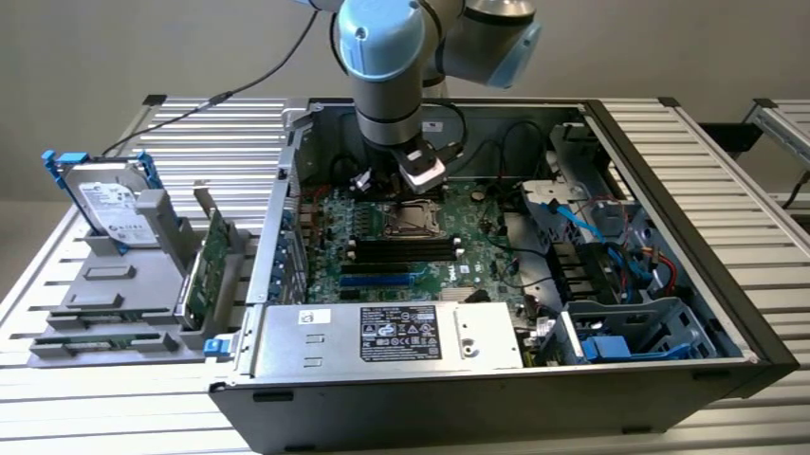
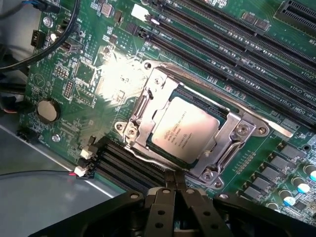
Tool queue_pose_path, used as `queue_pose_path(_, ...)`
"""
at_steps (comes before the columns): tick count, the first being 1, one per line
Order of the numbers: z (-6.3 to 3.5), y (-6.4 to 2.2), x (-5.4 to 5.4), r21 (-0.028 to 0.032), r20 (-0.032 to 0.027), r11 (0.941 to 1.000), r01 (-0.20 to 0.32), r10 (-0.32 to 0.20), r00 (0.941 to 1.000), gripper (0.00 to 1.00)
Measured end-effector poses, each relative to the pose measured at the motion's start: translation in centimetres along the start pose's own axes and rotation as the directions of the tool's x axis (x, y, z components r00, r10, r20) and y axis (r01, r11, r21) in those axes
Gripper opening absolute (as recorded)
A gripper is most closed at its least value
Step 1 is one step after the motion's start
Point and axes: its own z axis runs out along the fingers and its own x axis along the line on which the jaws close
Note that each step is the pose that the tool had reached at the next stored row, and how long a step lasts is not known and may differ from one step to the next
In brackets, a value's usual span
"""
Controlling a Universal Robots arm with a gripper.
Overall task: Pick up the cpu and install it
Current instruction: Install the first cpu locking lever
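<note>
End effector (image 2: 175, 186), fingers (image 2: 164, 200) pressed together on nothing, is hovering just above the cpu (image 2: 185, 129), which is lying flat in the motherboard socket (image 2: 237, 132) almost straight below its tips.

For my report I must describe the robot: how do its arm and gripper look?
The arm is a silver-grey tube with rounded joints and light blue caps; a thin black cable hangs beside it. The gripper is black, with narrow flat fingers that bear small round holes.
</note>
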Motion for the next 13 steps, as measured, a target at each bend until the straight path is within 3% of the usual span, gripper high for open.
queue_pose_path(2,0.07,-0.16,0.1,0.0035,-0.0041,1.0000,0.000,0.000,1.0000,0.11)
queue_pose_path(7,0.09,-0.65,0.4,0.0014,0.0007,1.0000,-0.001,0.001,1.0000,0.11)
queue_pose_path(13,-0.57,-1.18,0.6,0.0134,0.0213,0.9999,0.001,-0.002,0.9998,0.11)
